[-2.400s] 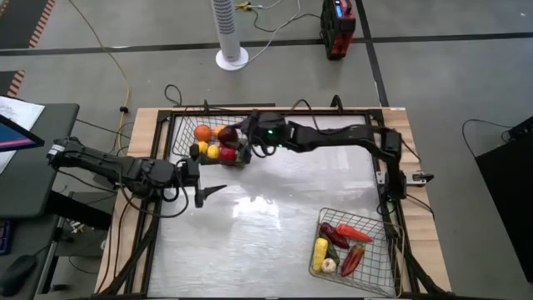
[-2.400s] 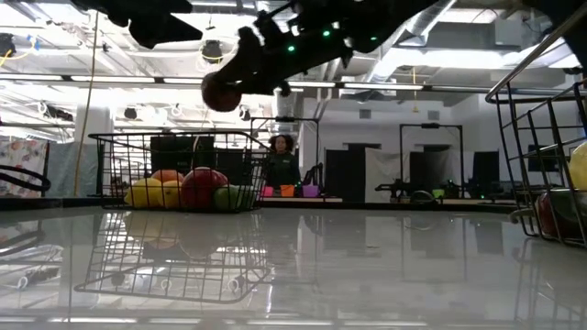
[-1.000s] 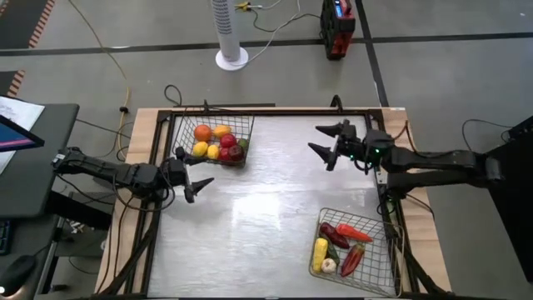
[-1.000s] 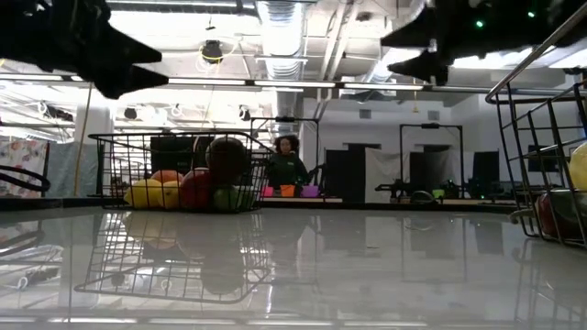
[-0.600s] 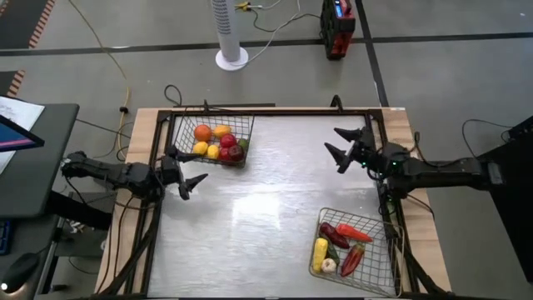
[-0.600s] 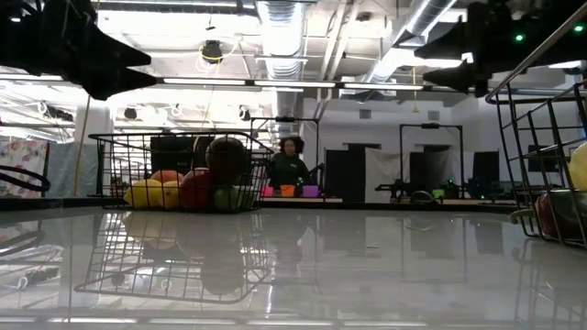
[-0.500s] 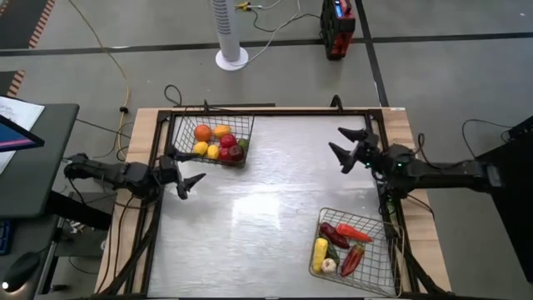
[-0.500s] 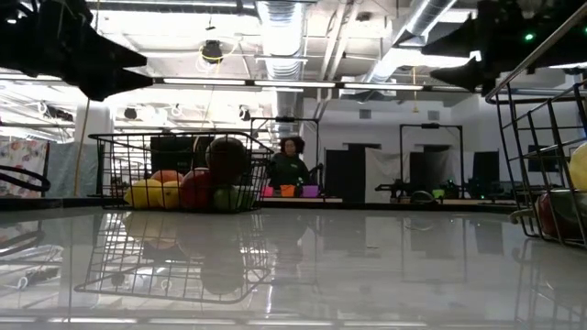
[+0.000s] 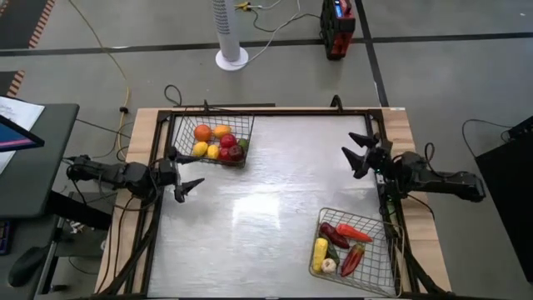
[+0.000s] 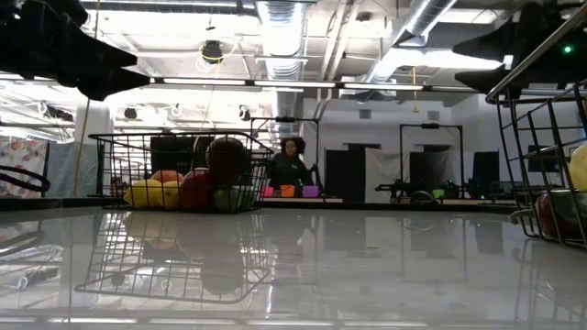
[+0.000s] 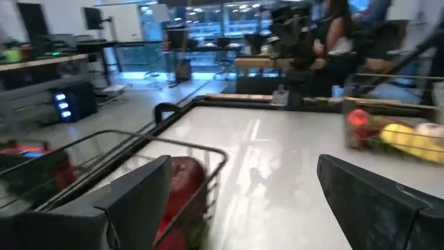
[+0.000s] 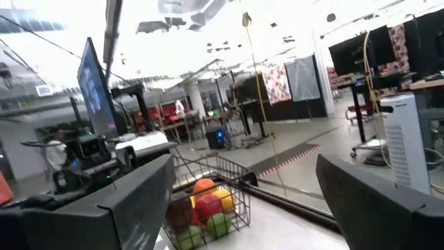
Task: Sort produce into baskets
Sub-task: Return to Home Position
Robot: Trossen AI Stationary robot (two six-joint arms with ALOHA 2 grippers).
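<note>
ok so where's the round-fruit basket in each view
High: basket at the table's upper-left corner.
Low: basket left of centre.
Left wrist: basket close ahead.
Right wrist: basket far ahead, between the fingers.
Shared: the red apple in it.

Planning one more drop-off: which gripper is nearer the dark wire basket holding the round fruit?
Left. The left gripper hangs open just beside that basket's left corner; the right gripper, also open, is across the table near its right edge.
</note>
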